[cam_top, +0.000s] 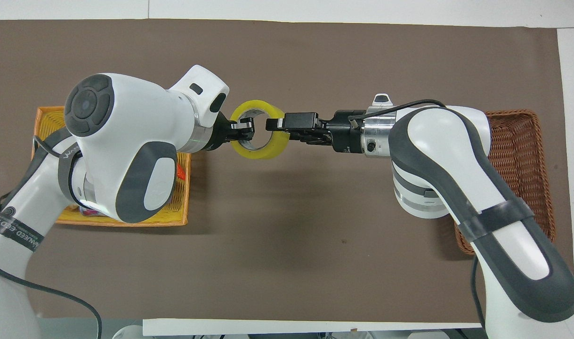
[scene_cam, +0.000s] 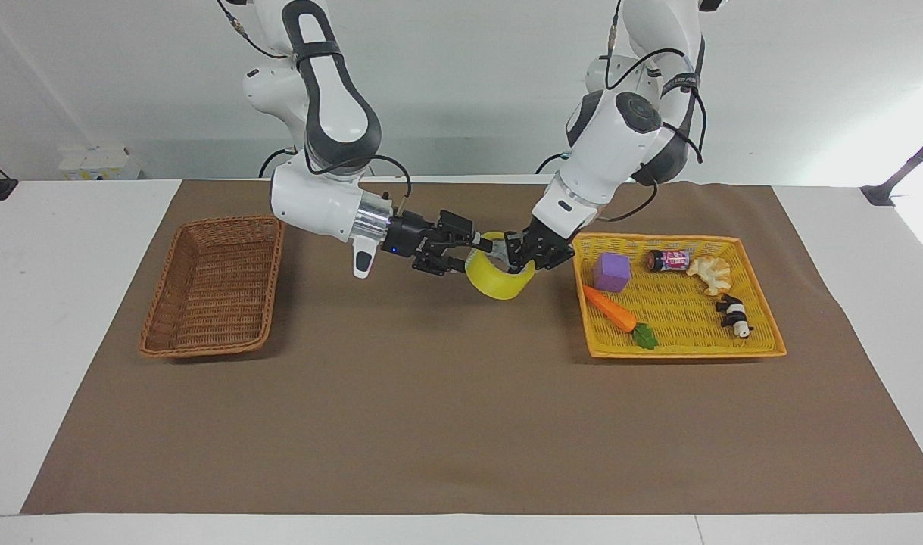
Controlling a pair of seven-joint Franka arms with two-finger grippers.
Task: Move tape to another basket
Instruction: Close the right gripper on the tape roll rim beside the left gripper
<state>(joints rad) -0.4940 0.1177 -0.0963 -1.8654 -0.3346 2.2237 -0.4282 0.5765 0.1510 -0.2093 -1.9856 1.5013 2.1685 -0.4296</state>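
The tape (scene_cam: pixel 499 286), a yellow roll, hangs tilted in the air over the mat between the two baskets. My left gripper (scene_cam: pixel 516 261) is shut on the tape's wall on the side toward the yellow basket (scene_cam: pixel 681 352); in the overhead view the left gripper (cam_top: pixel 242 129) reaches into the ring of the tape (cam_top: pixel 258 153). My right gripper (scene_cam: pixel 480 250) is at the roll's other side, against its wall, and the right gripper (cam_top: pixel 272 125) lies across the rim there. The brown basket (scene_cam: pixel 204 350) stands empty at the right arm's end, partly under the right arm (cam_top: pixel 517 141).
The yellow basket (cam_top: pixel 49 115) at the left arm's end holds a purple cube (scene_cam: pixel 611 272), a toy carrot (scene_cam: pixel 612 312), a small can (scene_cam: pixel 669 260), a pale pastry-like toy (scene_cam: pixel 711 274) and a panda figure (scene_cam: pixel 734 314). A brown mat (scene_cam: pixel 446 409) covers the table.
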